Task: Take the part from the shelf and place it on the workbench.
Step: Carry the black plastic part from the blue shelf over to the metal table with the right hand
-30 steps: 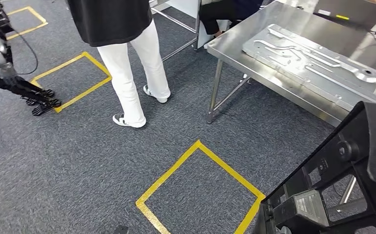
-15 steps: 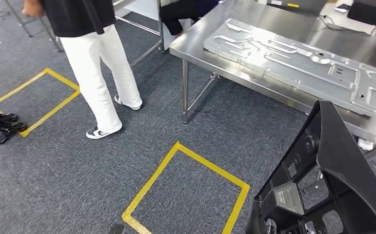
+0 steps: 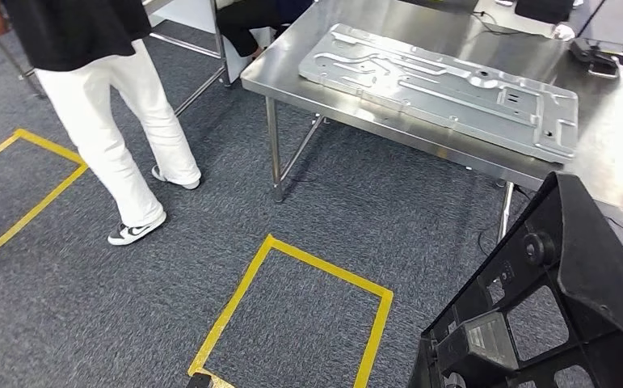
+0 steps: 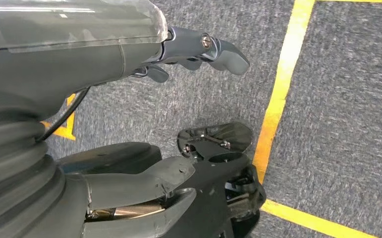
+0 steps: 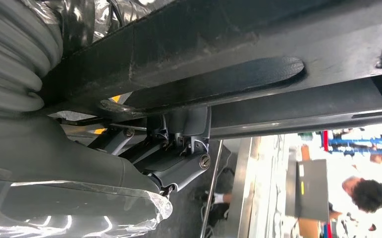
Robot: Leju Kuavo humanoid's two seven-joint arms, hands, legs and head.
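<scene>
Your workbench (image 3: 615,174) lies ahead-right, already bearing a flat metal panel (image 3: 445,89), but it looks free behind the panel and at its right end. The black part (image 3: 570,311) rides low at your right side, clear of the bench, right hand (image 5: 179,148) clamped under a bar of it, probably carrying its weight. Left hand (image 4: 198,49) hangs over the carpet, fingers apart, holding nothing.

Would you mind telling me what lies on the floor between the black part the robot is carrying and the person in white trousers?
In the head view, grey carpet with a yellow tape square lies between the black part and the person.
</scene>
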